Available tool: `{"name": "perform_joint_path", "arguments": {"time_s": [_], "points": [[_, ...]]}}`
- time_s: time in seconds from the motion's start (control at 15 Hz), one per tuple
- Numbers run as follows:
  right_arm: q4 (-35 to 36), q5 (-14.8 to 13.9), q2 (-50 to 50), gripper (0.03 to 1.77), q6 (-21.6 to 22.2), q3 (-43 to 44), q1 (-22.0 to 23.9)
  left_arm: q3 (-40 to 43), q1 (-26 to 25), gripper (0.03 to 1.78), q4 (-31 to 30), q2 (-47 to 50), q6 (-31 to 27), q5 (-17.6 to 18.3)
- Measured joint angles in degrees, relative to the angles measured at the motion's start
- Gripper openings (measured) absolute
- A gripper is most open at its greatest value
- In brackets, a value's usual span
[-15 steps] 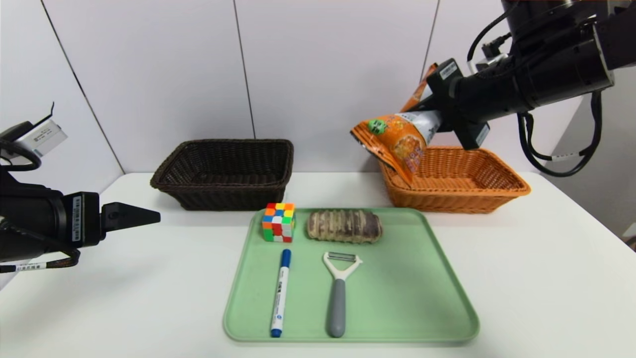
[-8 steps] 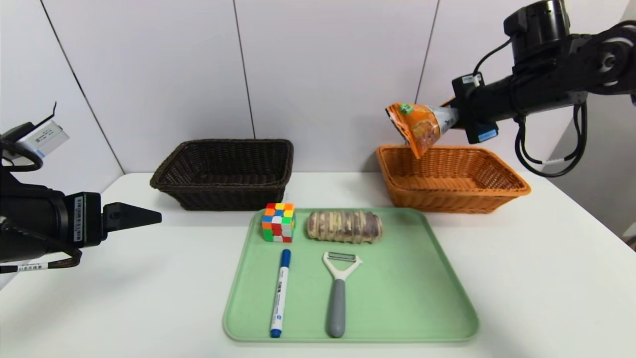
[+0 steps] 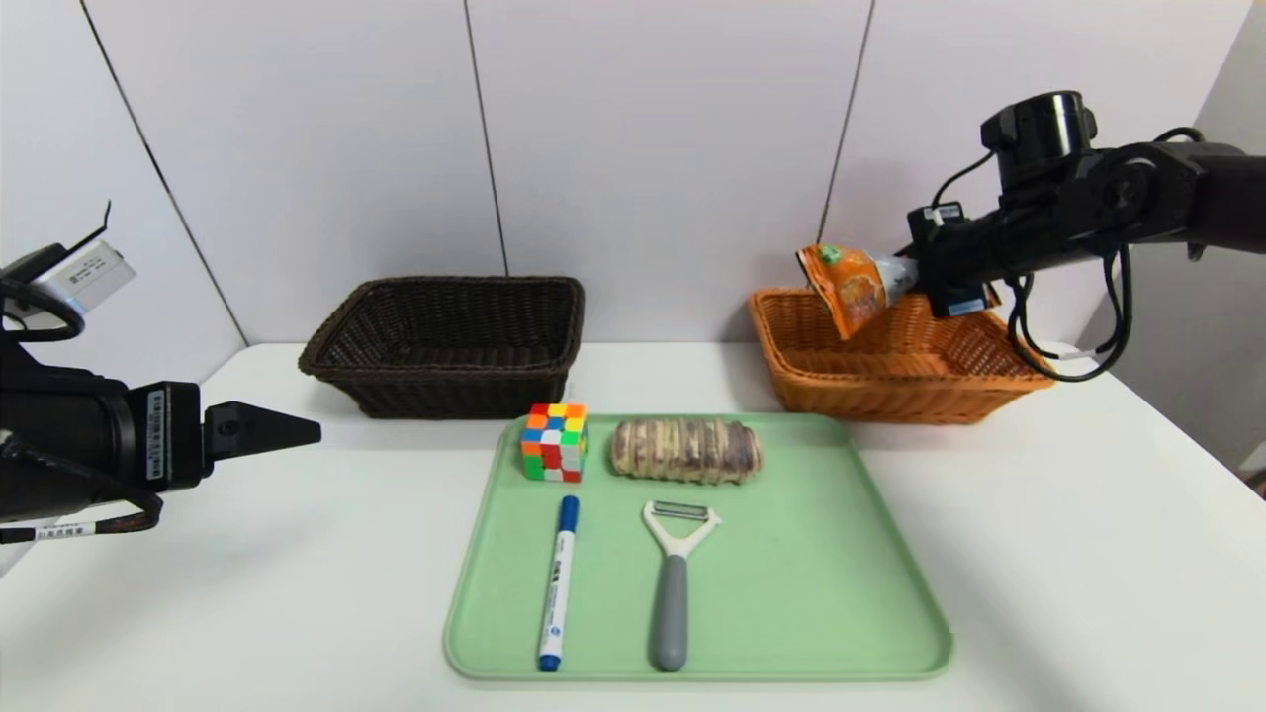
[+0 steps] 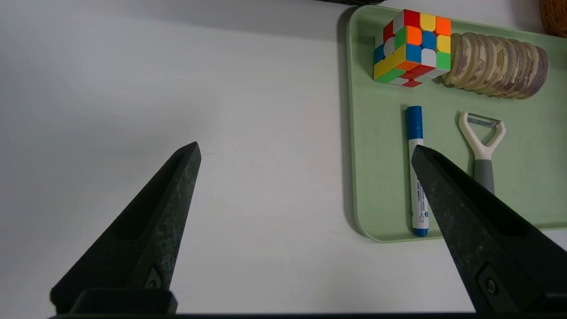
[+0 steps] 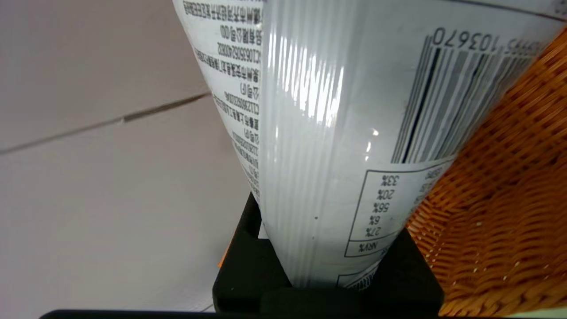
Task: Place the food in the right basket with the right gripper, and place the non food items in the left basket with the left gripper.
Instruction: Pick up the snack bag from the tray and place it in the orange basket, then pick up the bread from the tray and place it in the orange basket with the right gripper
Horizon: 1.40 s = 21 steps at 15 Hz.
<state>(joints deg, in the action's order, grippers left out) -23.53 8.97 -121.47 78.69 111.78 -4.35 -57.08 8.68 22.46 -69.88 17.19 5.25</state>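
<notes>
My right hand point(image 3: 912, 272) is pinching the snack bag point(image 3: 859, 285) above the orange basket point(image 3: 915, 400), apparently lining it up for dropping in. My left hand point(image 4: 305, 148) is waiting over the bench point(image 4: 266, 199), spread wide, probably staying clear until the non-food turn.

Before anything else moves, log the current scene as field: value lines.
right gripper: closed on snack bag, at the orange-tan basket
left gripper: open, holding nothing, left of the tray
on tray: cube, bread roll, marker, peeler
dark brown basket: behind tray, toward the left
food left on tray: bread roll
</notes>
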Motion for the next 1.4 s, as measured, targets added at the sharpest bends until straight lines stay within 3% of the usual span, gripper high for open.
{"name": "perform_joint_path", "arguments": {"time_s": [0.2, 0.47, 0.87, 1.4], "points": [[0.00, 0.95, -1.72, 0.37, 1.55, 0.00, 0.56, 0.33, 0.02, 1.69, -0.09, -0.21, 0.28, -0.02], [0.27, 1.19, -3.15, 0.92, 1.22, 0.00, 0.67, 0.88, 0.00, 1.69, -0.22, -0.29, 0.44, 0.00], [-1.58, 1.24, -2.07, 1.35, 1.57, 0.00, 0.06, 1.05, -0.04, 1.69, 0.02, -0.16, 1.11, 0.00], [-11.53, 4.47, 12.92, 1.58, 1.32, 0.05, -12.40, 1.46, 0.33, 1.69, 0.04, 0.59, 1.13, 0.00]]}}
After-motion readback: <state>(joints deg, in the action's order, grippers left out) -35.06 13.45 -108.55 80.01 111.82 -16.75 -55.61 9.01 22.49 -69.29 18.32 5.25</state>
